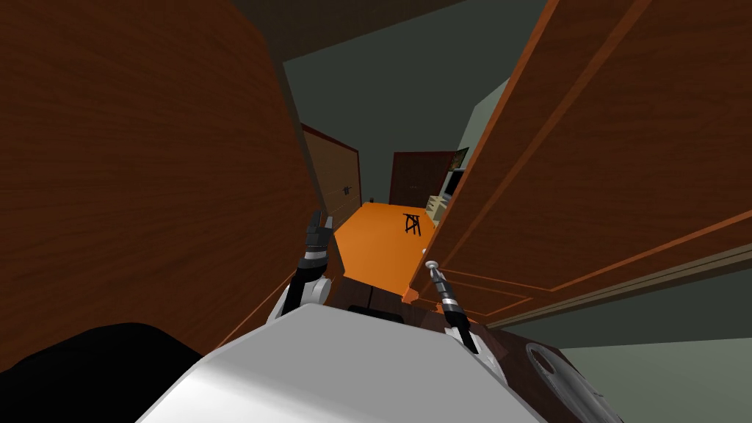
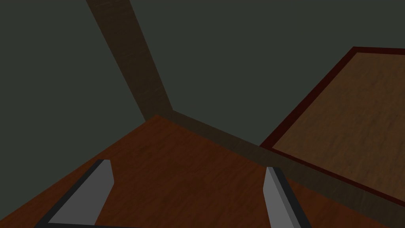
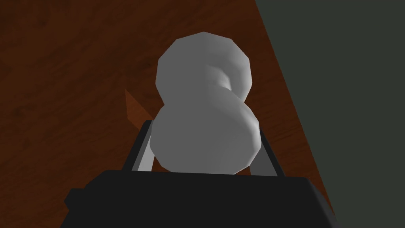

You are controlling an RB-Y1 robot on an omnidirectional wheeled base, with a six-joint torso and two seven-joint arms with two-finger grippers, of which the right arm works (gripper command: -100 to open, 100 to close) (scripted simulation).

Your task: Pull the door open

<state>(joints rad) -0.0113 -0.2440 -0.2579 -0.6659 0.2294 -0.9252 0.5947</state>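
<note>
Pinching the grey knob (image 3: 203,79) near the door's (image 1: 587,147) free edge gives the right gripper (image 3: 204,136) leverage for pulling; the left gripper (image 2: 188,168) hovers idle, fingers spread.

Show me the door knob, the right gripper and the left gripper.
door knob (image 3: 203,105), right wrist view, middle of its grey body.
right gripper (image 3: 203,128), right wrist view, midway between fingertips shut on the door knob.
left gripper (image 2: 188,164), left wrist view, midway between its open fingertips.
</note>
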